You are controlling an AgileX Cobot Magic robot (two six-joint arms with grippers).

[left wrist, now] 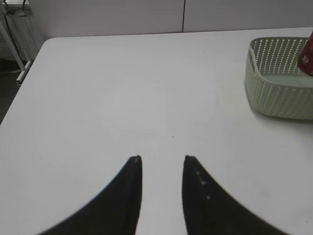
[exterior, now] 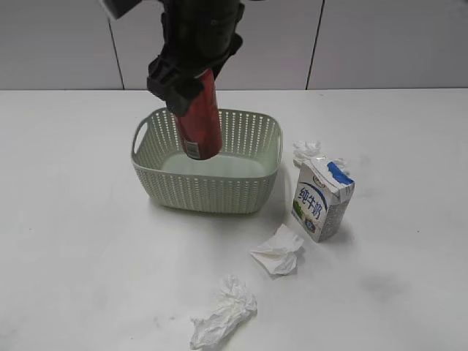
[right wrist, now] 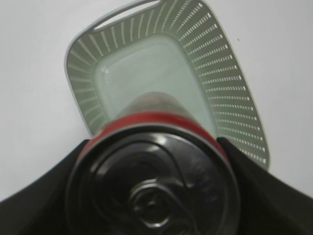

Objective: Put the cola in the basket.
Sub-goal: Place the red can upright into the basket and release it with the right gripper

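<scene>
The cola (exterior: 201,124), a slim red can, hangs tilted with its lower end inside the pale green basket (exterior: 212,194). My right gripper (exterior: 186,77) is shut on the can's upper part. In the right wrist view the can's top (right wrist: 156,186) fills the space between my right gripper's fingers (right wrist: 154,147), with the basket (right wrist: 234,98) below it. My left gripper (left wrist: 162,159) is open and empty over bare table, left of the basket (left wrist: 279,93). A sliver of the can (left wrist: 307,56) shows at that view's right edge. The left gripper is out of the exterior view.
A white-and-blue milk carton (exterior: 320,199) stands right of the basket. Crumpled tissues lie behind the carton (exterior: 307,151), in front of the basket (exterior: 278,252) and near the front edge (exterior: 223,311). The table's left edge (left wrist: 29,73) shows in the left wrist view.
</scene>
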